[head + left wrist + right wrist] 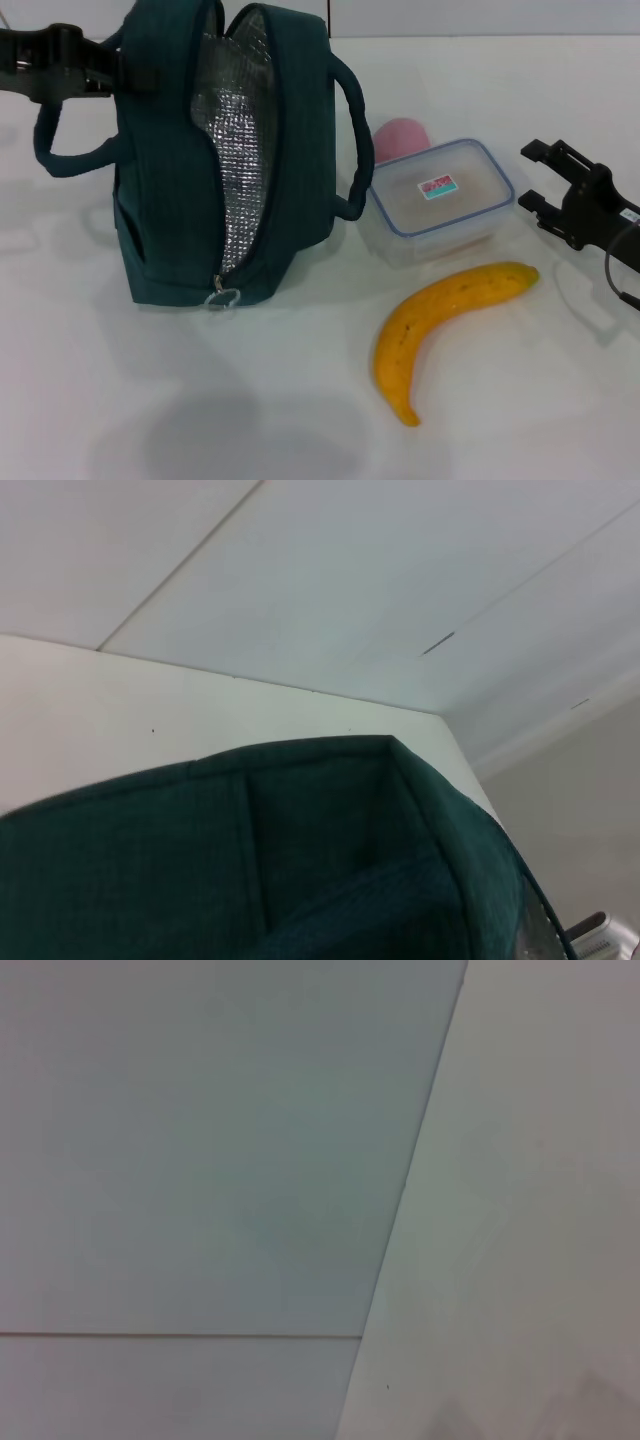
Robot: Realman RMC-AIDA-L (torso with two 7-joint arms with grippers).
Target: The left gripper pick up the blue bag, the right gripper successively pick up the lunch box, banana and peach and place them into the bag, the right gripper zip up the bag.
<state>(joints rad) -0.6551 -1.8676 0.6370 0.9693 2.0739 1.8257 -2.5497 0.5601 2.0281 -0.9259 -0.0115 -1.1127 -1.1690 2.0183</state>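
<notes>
The blue bag point(170, 190) is dark teal and stands upright on the white table point(150, 400), unzipped, with its silver lining point(235, 150) showing. My left gripper point(108, 68) is at the bag's upper left edge and shut on its fabric. The bag fills the lower part of the left wrist view point(300, 880). The clear lunch box point(440, 200) with a blue-rimmed lid lies right of the bag. The pink peach point(398, 138) sits behind it, partly hidden. The yellow banana point(440, 315) lies in front. My right gripper point(540, 178) is open, just right of the lunch box.
The bag's two handles stick out at the left point(60, 150) and the right point(355, 130). The zipper pull point(222, 297) hangs at the bag's base. The right wrist view shows only the table point(520, 1260) and a wall.
</notes>
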